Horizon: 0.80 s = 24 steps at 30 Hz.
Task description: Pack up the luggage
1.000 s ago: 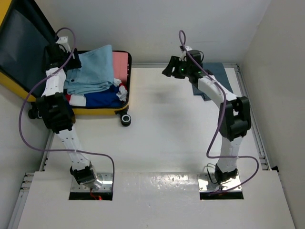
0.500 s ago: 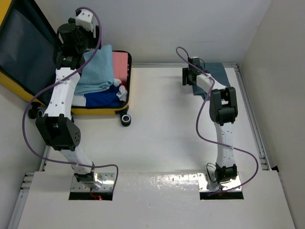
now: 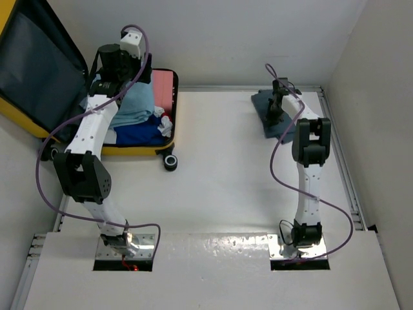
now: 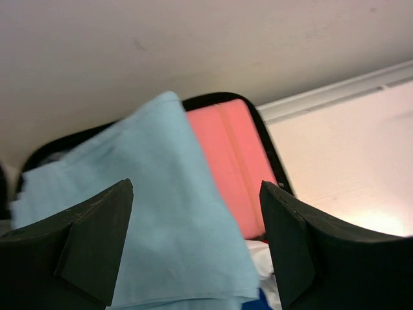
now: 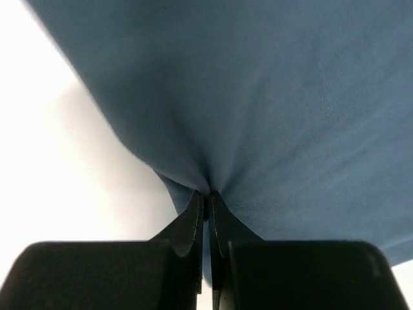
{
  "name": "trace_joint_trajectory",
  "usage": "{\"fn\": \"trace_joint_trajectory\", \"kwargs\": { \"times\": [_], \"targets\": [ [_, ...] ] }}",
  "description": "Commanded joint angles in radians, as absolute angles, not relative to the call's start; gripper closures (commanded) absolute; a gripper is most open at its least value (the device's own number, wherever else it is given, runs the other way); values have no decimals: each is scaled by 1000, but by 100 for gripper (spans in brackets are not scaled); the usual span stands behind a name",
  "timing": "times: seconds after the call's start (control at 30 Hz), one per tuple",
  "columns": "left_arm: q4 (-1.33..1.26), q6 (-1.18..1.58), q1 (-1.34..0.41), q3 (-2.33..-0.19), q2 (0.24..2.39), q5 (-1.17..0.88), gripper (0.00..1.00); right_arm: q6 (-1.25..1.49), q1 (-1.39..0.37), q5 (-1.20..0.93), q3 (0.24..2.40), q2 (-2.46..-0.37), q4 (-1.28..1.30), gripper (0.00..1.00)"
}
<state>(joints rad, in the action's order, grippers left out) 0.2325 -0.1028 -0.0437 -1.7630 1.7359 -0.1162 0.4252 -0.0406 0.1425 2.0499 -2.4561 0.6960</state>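
Luggage (image 3: 139, 150) left: raised lid (image 3: 39, 71) blocks entry.
Luggage inside: clothes pile (image 3: 139, 106) fills it; left gripper (image 4: 195, 213) spread-jawed above.
Luggage right: bare table (image 3: 219, 161) gives passage.
Far right of luggage: right gripper (image 5: 206, 197) pinches blue cloth (image 5: 290, 97).

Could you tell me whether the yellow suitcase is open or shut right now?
Open: the suitcase has its lid raised, and folded clothes lie visible inside.

We count one luggage (image 3: 132, 151), open, with two black wheels (image 3: 170, 161) showing. Inside it we make out five pieces of clothing: one light blue cloth (image 3: 132, 106), one pink piece (image 3: 162, 90), one dark blue piece (image 3: 139, 134), one white piece and one white-and-red piece. One blue-grey garment (image 3: 261, 103) lies outside it. There are two robot arms, the left arm (image 3: 87, 139) and the right arm (image 3: 310, 161).
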Motion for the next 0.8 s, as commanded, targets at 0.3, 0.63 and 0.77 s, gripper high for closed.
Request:
{"fn": "trace_joint_trajectory", "kwargs": {
  "times": [0.3, 0.63, 0.77],
  "targets": [
    [288, 304, -95, -1721, 1900, -549, 19, 764, -173, -693, 1793, -2171, 667, 40],
    [388, 270, -296, -1755, 2071, -686, 23, 543, 52, -177, 1657, -1925, 678, 34],
    [399, 270, -362, -1819, 2163, -661, 23, 474, 138, -137, 1586, -1948, 689, 34]
  ]
}}
